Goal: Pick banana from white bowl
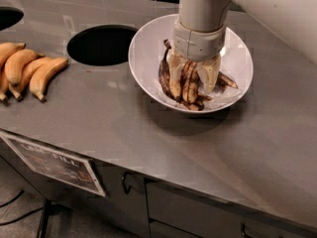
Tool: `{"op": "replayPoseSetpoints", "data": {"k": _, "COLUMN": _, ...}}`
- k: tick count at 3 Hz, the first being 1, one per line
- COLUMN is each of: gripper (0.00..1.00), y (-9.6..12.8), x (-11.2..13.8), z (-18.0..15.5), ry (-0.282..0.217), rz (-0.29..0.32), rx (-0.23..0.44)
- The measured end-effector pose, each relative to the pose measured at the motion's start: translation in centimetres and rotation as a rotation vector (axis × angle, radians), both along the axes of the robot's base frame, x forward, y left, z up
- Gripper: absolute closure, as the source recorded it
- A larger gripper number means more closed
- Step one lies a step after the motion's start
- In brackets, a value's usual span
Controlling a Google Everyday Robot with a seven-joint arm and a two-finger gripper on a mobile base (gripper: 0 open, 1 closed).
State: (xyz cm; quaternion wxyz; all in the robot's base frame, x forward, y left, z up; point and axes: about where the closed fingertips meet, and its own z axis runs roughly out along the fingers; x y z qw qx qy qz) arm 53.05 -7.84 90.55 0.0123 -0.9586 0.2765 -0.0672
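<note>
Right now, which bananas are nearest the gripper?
The blackened bananas in the white bowl, right at the gripper; the yellow bunch lies far left on the counter.

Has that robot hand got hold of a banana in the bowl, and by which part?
It cannot be told. The gripper is down inside the white bowl, right among the blackened bananas, but whether it grips one is hidden.

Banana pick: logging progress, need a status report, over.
Gripper down inside white bowl, at the overripe banana. Banana not lifted, lying in bowl. Yellow bananas and dark hole sit apart, camera-left; not blocking.
</note>
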Motion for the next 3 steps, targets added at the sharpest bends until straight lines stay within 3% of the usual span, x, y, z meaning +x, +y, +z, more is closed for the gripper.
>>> {"op": "replayPoseSetpoints", "data": {"k": 3, "gripper": 0.41, "y": -0.26, "x": -0.26, "z": -0.28, "ry": 0.013, "rz": 0.018, "rx": -0.021}}
